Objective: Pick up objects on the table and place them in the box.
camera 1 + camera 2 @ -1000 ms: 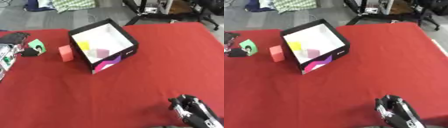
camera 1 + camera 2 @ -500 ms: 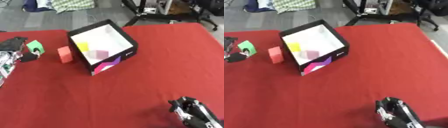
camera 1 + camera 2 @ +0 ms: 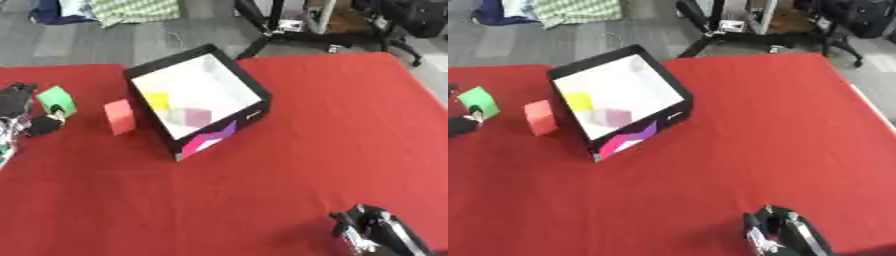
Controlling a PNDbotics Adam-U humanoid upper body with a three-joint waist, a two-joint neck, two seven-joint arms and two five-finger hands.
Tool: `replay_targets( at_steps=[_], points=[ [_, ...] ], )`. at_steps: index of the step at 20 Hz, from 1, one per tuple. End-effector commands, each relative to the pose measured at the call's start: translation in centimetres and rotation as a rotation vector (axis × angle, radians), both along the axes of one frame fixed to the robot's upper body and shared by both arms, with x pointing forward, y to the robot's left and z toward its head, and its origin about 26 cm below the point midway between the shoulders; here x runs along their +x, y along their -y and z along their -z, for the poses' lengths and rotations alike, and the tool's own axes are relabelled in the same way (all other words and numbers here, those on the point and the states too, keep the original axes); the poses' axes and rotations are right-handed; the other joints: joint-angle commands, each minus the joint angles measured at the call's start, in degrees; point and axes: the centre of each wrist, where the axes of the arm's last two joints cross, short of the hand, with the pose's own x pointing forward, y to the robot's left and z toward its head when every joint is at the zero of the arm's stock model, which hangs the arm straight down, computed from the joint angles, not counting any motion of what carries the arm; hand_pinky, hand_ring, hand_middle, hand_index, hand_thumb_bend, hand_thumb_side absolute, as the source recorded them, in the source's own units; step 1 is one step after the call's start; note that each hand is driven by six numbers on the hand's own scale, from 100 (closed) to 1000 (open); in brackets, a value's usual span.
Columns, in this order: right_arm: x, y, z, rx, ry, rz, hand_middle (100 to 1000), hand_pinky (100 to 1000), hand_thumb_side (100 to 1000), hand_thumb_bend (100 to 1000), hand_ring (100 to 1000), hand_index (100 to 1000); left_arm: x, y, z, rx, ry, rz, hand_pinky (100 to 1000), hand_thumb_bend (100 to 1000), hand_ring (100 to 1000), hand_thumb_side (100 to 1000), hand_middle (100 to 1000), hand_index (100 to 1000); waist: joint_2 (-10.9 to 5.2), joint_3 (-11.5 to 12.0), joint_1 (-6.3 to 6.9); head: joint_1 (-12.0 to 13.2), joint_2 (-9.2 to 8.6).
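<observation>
One black-walled box [image 3: 250, 95] with a white inside stands on one red table [image 3: 289, 165]. Four blocks show: one green block [image 3: 56, 98] and one red block [image 3: 120, 116] outside the box, one yellow block [image 3: 157, 100] and one pale purple block [image 3: 198, 116] within it. Two robot hands show: the left hand [image 3: 17, 107] and the right hand [image 3: 372, 235].

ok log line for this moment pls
left hand: open at green block | red block: on table beside box | right hand: idle, lower right
</observation>
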Motion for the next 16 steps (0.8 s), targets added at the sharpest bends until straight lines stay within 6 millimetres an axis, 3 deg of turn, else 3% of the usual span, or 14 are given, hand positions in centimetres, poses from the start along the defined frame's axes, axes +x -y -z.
replay_targets(
  at_steps=[1,10,13,15,16],
  points=[
    [0.1,-0.2,-0.7,-0.004,0.028,-0.008,231,854,201,100,468,460,0.2,-0.9,-1.5,0.015,0.038,-0.017,836,100,824,816,909,1000,0.42,-0.11,-0.61,-0.41,-1.16],
    [0.3,-0.3,-0.8,-0.001,0.031,-0.013,231,854,201,100,468,460,0.5,-0.5,0.1,0.000,-0.049,-0.005,833,100,820,872,895,1000,0.81,-0.05,-0.79,-0.33,-1.48],
    [0.2,-0.3,-0.8,-0.001,0.030,-0.014,231,854,202,100,468,460,0.7,-0.2,0.6,-0.008,-0.077,0.009,822,100,797,850,864,994,0.87,0.02,-0.85,-0.09,-1.66],
    [0.2,-0.3,-0.8,-0.001,0.030,-0.014,231,854,202,100,468,460,0.7,0.1,0.8,-0.004,-0.074,0.014,806,100,754,737,814,949,0.88,0.05,-0.89,-0.05,-1.72],
    [0.2,-0.3,-0.8,-0.001,0.029,-0.014,231,854,202,100,468,460,0.8,0.2,0.8,0.000,-0.065,0.016,786,100,707,592,754,896,0.87,0.08,-0.92,-0.08,-1.73]
  ],
)
